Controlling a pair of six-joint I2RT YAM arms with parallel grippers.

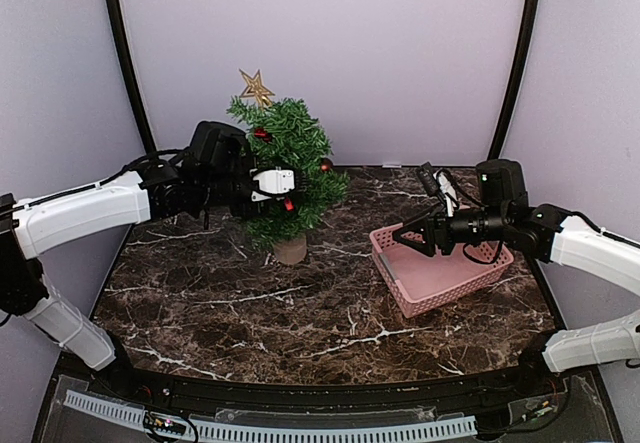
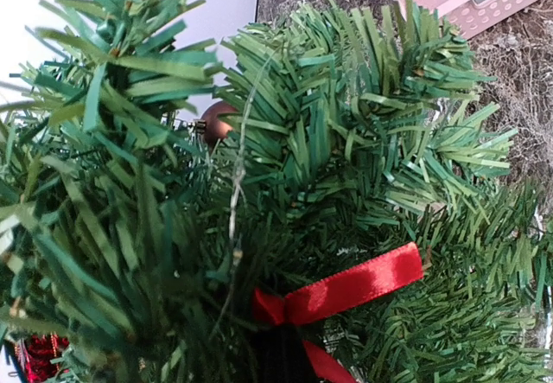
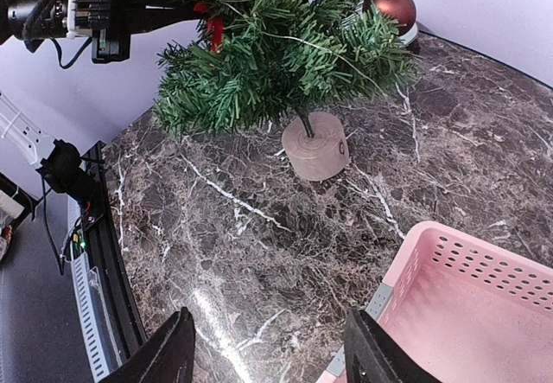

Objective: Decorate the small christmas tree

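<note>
Nearest the arm bases lay bare dark marble table (image 1: pixel 250 303); toward 4 o'clock from its middle sat a pink basket (image 1: pixel 450 288), perforated along its walls, nothing showing in the part of it in view. The right gripper (image 1: pixel 415 239) hung over the basket's 9 o'clock rim, pointing toward the tree; its fingers (image 3: pixel 168 353) stood well apart with nothing between them (the right wrist view showed only marble and basket rim below the gap).

Farther back, toward 11 o'clock from the table's middle, the tree (image 1: pixel 290 153) stood upright on its tan base (image 1: pixel 290 250), well apart from the basket. The left gripper (image 1: pixel 290 191) reached in from 9 o'clock, its tips buried in the branches about halfway up; it was closed; a red ribbon (image 2: pixel 354 284) lay right at its tips among the needles, though the needles hid whether it was pinched. A dark red bauble (image 3: pixel 390 4) hung at the tree's 3 o'clock side; another red one showed higher up near the trunk. At the top, farthest back, a gold star (image 1: pixel 256 87) stood against the pale lilac wall (image 1: pixel 400 63).
</note>
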